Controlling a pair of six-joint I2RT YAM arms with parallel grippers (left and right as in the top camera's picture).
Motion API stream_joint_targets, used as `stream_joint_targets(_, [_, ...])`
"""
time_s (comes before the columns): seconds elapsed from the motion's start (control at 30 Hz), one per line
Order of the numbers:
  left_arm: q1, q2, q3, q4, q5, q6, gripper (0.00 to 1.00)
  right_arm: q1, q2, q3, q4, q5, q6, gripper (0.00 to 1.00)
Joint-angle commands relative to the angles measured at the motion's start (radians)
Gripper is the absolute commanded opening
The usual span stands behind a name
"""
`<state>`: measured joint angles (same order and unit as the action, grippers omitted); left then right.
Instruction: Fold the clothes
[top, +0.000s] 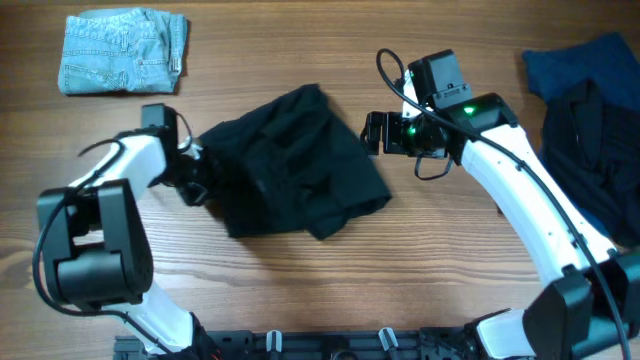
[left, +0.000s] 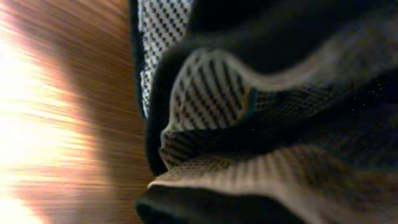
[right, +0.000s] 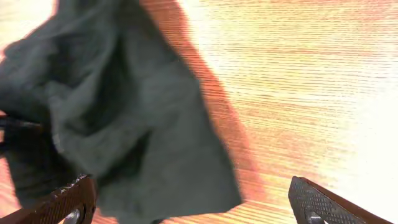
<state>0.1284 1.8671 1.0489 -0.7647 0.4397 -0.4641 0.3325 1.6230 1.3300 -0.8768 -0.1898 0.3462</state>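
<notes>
Left claw (top: 197, 172) pinches the black shorts (top: 290, 160) at the table (top: 330, 40)'s middle. The right claw (top: 370, 133) is wide open, empty. One-sided pulling may bunch them.

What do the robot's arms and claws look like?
The left arm and right arm are white tubes with chunky black joints. Black cables loop by the right wrist, near a green light. The right claw has dark fingers with bumpy, dotted pads.

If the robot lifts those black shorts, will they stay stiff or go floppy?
Probably floppy: the black shorts lie rumpled in soft folds. Likely light: thin cloth with mesh lining showing. Pushed, they'd probably bunch up, not roll.
</notes>
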Motion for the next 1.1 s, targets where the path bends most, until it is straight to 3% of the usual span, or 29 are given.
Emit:
stream_joint_targets(0.0, [0.014,-0.007,0.131,-0.165,-0.307,0.042,0.04,0.001,0.061,-0.010,0.010,-0.002,0.025,1.00])
stream_joint_targets(0.33, [-0.010,-0.026,0.418,-0.416,-0.347,0.042,0.04,0.004,0.140,-0.010,0.069,-0.060,-0.006,0.99])
stream_joint_targets(0.8, [-0.217,-0.093,0.464,-0.422,-0.333,0.013,0.04,0.206,0.254,-0.010,0.192,-0.099,0.050,0.99])
stream_joint_targets(1.07, [-0.333,-0.093,0.472,-0.409,-0.333,0.002,0.04,0.198,0.320,-0.010,0.201,-0.151,0.137,0.99])
